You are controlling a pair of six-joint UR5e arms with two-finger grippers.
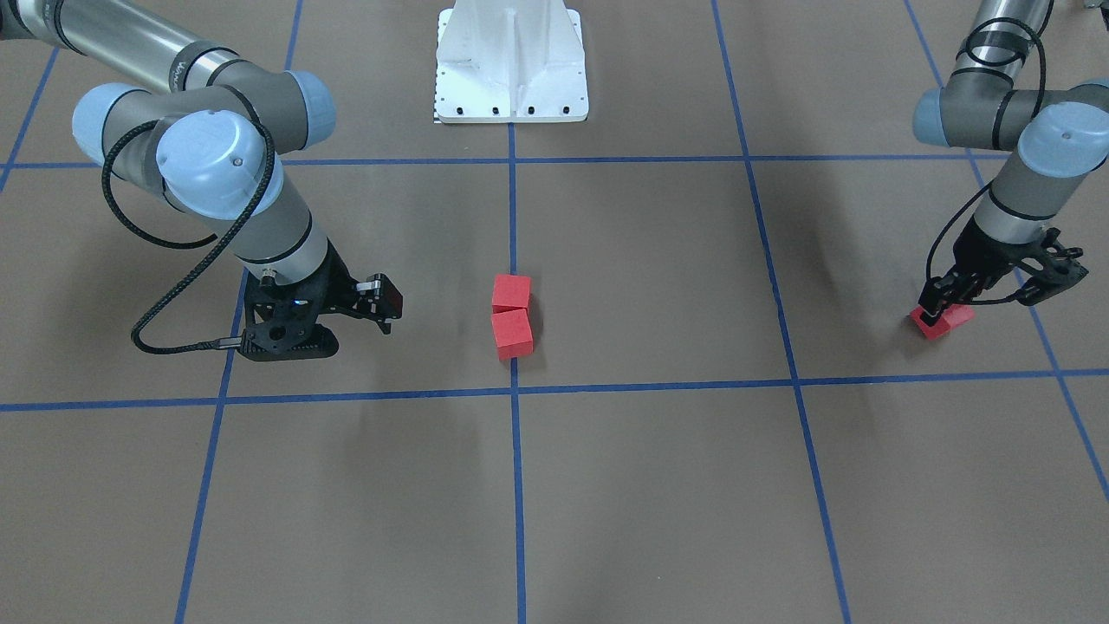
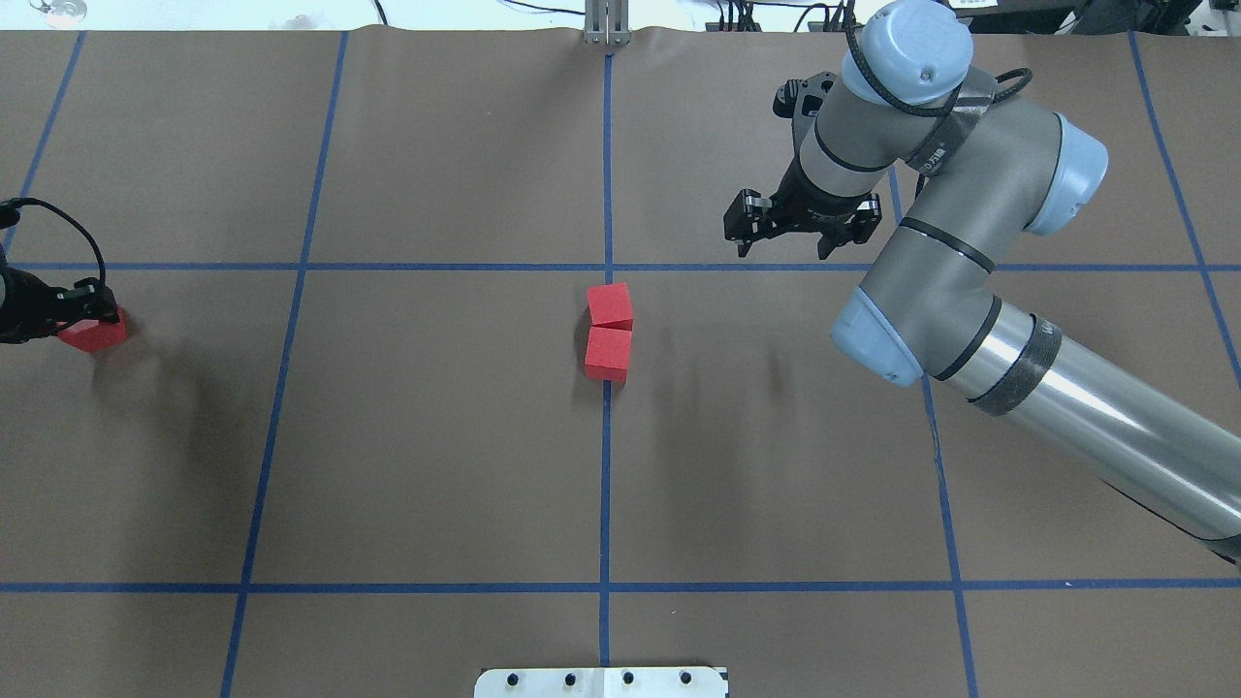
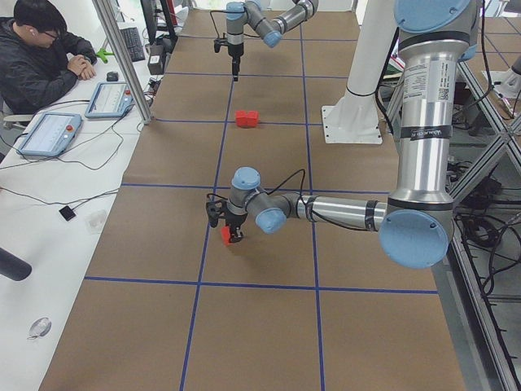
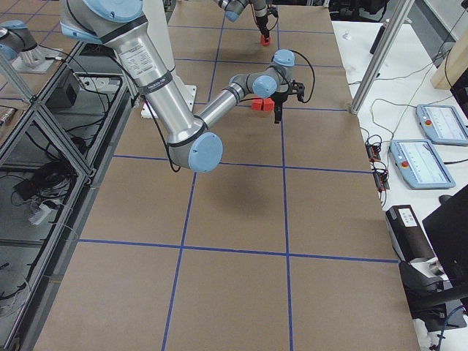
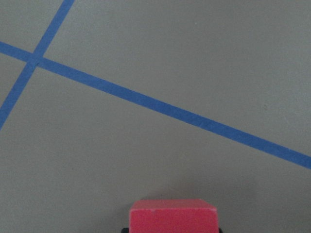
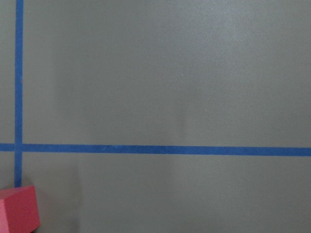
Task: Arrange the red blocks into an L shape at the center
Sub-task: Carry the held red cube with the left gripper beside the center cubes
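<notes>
Two red blocks (image 1: 511, 293) (image 1: 512, 334) lie touching in a short row on the vertical blue tape line at the center (image 1: 559, 351), also in the overhead view (image 2: 610, 305) (image 2: 607, 354). The third red block (image 1: 949, 319) (image 2: 92, 335) is far out on my left side, low at the floor. My left gripper (image 1: 937, 305) is shut on it; the left wrist view shows the block (image 5: 172, 216) between the fingers. My right gripper (image 2: 785, 250) is open and empty, hovering beyond and to the right of the pair. One block corner (image 6: 17, 209) shows in the right wrist view.
The white robot base (image 1: 511, 61) stands on the centre line behind the pair. Blue tape lines (image 2: 436, 267) grid the brown floor. An operator (image 3: 41, 57) sits at a side table with tablets, off the work area.
</notes>
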